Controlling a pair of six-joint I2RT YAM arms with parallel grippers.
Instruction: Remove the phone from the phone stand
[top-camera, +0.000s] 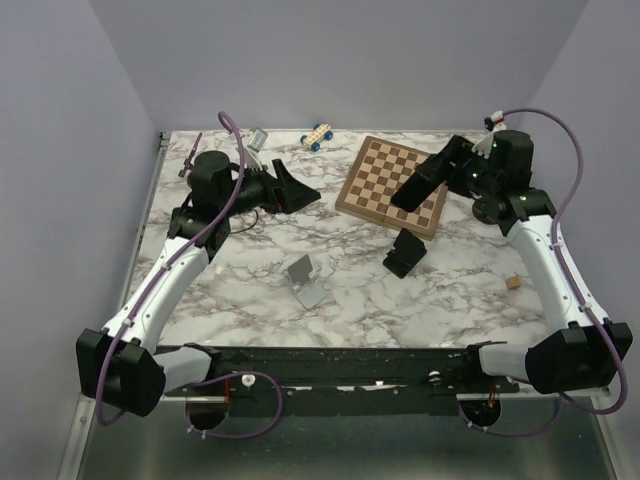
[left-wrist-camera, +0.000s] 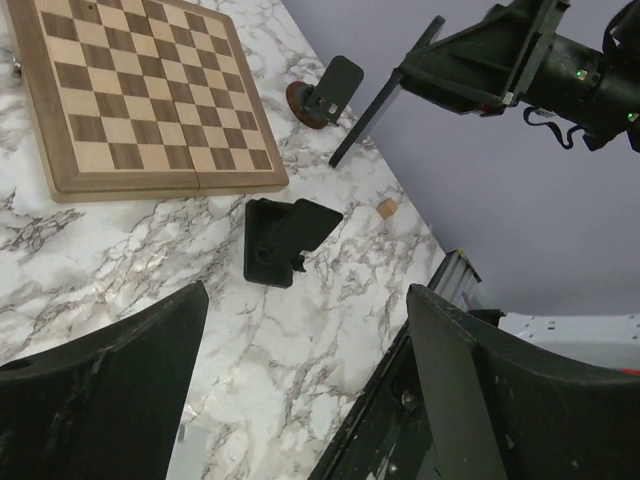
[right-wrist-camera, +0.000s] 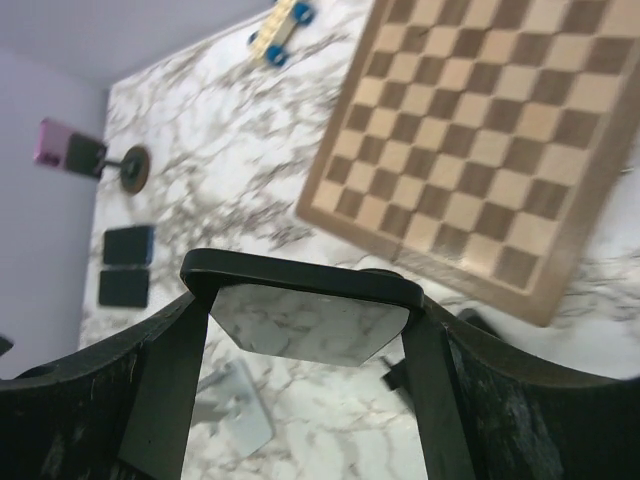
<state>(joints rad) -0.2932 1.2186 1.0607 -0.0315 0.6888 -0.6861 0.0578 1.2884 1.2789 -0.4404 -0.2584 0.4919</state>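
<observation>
1. The right gripper (top-camera: 438, 168) is clamped on the phone (top-camera: 408, 193) and holds it tilted in the air over the right part of the chessboard (top-camera: 375, 178).
2. The black phone stand (top-camera: 404, 252) sits on the marble table (top-camera: 230, 275), apart from the phone.
3. The left gripper (top-camera: 300, 190) has its fingers spread wide and grips nothing.
</observation>
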